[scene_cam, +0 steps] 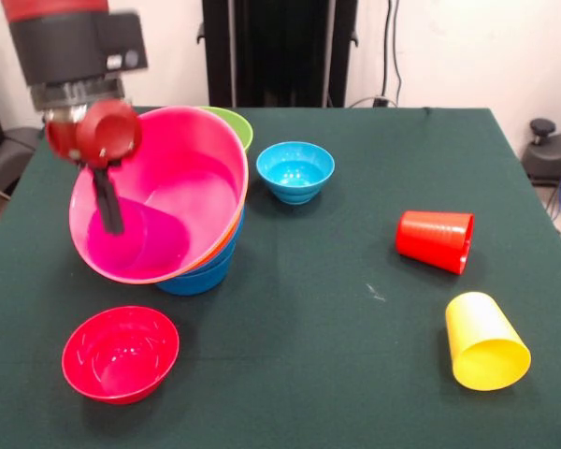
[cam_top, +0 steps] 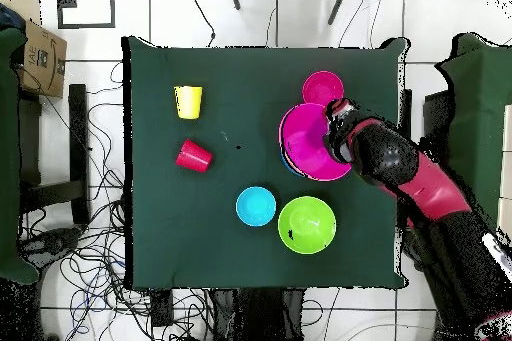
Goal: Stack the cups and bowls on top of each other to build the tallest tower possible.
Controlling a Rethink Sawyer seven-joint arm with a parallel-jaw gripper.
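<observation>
The tower stands at the left in the front view: a large pink bowl [scene_cam: 182, 192] nested in an orange bowl [scene_cam: 226, 245], on blue bowls [scene_cam: 204, 277] at the base. The pink and orange bowls tilt steeply toward the camera. My gripper [scene_cam: 109, 217] is at the pink bowl's far-left rim. Both dark fingers show in front of the bowl's inside, shut together with no rim between them. From overhead, the gripper [cam_top: 334, 119] is over the pink bowl [cam_top: 312, 145]. The purple cup is not visible.
A green bowl [scene_cam: 234, 122] sits behind the tower, with a small light-blue bowl [scene_cam: 295, 170] to its right. A small red bowl [scene_cam: 120, 354] sits at the front left. A red cup [scene_cam: 435, 240] and a yellow cup [scene_cam: 484, 342] lie on their sides at the right.
</observation>
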